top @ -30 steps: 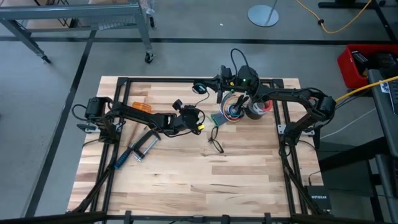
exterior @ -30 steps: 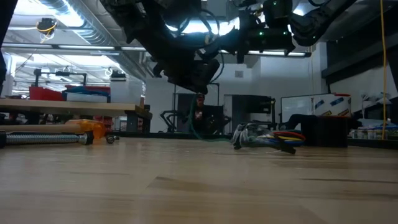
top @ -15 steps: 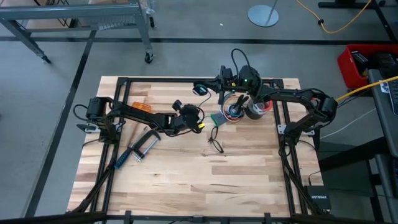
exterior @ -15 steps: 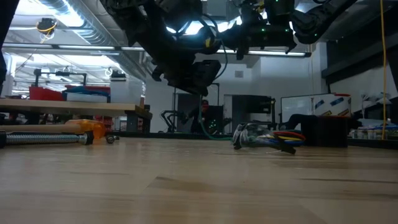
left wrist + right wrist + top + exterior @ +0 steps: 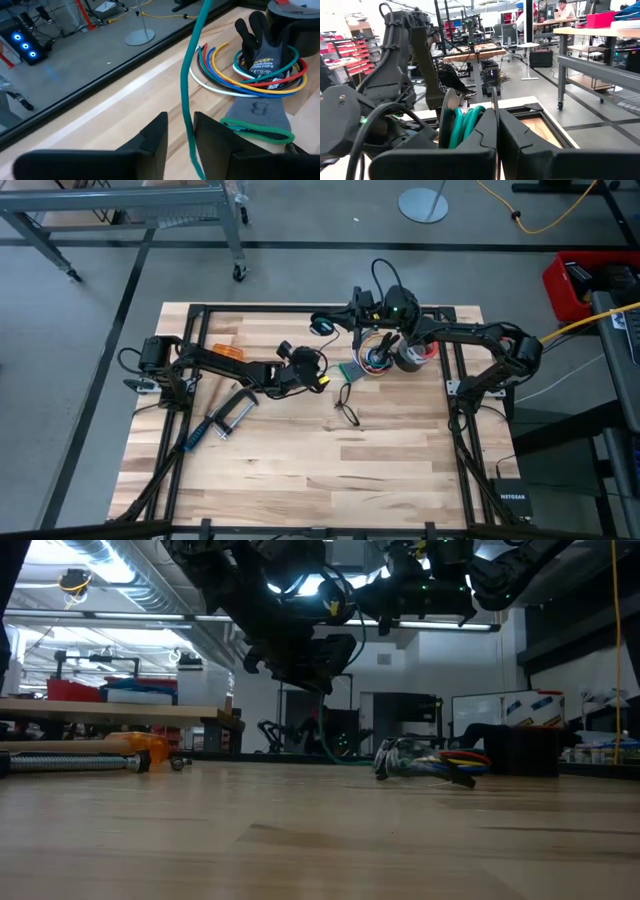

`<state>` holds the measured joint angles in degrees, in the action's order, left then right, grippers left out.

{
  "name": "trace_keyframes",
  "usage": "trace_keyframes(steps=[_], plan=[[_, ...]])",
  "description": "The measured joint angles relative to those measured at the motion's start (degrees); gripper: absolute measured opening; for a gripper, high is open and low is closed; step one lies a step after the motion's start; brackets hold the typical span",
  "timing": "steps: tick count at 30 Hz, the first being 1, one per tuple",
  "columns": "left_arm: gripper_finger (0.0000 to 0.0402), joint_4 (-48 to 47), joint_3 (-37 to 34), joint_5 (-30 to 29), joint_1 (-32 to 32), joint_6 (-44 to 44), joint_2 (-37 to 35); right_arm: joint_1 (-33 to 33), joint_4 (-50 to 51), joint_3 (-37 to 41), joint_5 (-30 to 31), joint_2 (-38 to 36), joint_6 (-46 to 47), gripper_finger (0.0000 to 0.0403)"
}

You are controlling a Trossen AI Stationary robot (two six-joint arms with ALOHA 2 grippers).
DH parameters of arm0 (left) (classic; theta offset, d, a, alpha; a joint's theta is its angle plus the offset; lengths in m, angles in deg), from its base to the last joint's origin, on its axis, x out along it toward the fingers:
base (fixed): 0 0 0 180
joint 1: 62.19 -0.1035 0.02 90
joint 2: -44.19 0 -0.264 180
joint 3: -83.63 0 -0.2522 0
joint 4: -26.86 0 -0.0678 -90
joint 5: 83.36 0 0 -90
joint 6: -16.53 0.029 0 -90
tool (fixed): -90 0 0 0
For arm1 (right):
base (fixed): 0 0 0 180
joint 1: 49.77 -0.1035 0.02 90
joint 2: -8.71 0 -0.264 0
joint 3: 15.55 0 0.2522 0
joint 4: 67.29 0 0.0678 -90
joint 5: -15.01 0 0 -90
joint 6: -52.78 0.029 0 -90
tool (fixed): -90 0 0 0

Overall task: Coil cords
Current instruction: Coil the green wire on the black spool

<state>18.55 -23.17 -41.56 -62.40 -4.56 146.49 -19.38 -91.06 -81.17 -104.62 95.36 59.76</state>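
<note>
Left end effector (image 5: 180, 137) hovers mid-desk, fingers parted around a thin green cord (image 5: 192, 65), probably guiding it. The right end effector (image 5: 496, 132), raised over the desk's (image 5: 300, 470) far edge, is pinched closed on several smooth, rubbery-looking coiled green loops (image 5: 465, 125), which keeps them bundled.

The wooden worktop (image 5: 300, 470) carries a metal clamp (image 5: 222, 421); well right of it lie a grey glove (image 5: 350, 370) and multicoloured wires (image 5: 377, 356).

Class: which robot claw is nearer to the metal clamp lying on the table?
Left. The left claw sits mid-table, to the right of the metal clamp; the right claw is at the far edge, farther away.
</note>
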Motion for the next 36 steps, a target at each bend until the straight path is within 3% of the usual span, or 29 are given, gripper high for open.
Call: trace_keyframes(steps=[9, 20, 28, 36], plan=[[0.0007, -0.1, 0.0, 0.0, 0.0, 0.1, 0.0, 0.0, -0.1, 0.0, -1.0, 0.0, 0.1, 0.0003], [0.0003, -4.8, 0.0, 0.0, 1.2, -0.1, 0.0, 1.8, 2.0, 0.0, -2.1, 0.1, 0.0, 0.0003], [0.0002, -16.3, 0.0, -1.1, 1.3, -6.5, -1.5, 5.5, 13.6, 0.0, -8.8, 0.1, -2.9, 0.0003], [0.0001, -24.8, 0.0, -1.1, 0.7, -7.8, -4.9, 4.6, 27.6, 0.0, -8.9, 0.1, -13.0, 0.0003]])
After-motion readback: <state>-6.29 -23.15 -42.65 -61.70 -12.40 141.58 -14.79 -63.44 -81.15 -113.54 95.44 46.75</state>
